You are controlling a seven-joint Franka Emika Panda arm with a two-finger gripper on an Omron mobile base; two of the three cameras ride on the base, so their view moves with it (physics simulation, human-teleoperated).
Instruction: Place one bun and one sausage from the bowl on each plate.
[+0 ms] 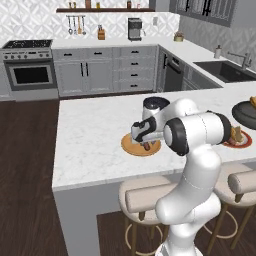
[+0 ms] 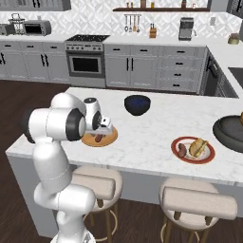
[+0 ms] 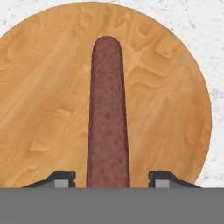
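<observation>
Two plates are present: one orange-tan wooden plate [image 3: 43, 109] and one red-rimmed plate [image 2: 193, 156]. Two sausages are present: one sausage [image 3: 107, 113] on the wooden plate and a second sausage [image 2: 182, 150] on the red-rimmed plate. One bun [image 2: 198, 147] lies on the red-rimmed plate. Two bowls are present: one wide dark grey bowl [image 2: 230, 133] and one smaller dark blue bowl [image 2: 137, 105]. Two stools [image 2: 197, 199] stand below the counter.

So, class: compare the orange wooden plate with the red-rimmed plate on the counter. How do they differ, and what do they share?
The wooden plate is plain orange-tan with visible grain; the red-rimmed plate has a cream centre. The wooden plate holds one sausage and no bun; the red-rimmed plate holds a sausage and a bun together. The wooden plate sits under the gripper; the red-rimmed plate lies away from it. Both are round, flat and similar in size.
</observation>
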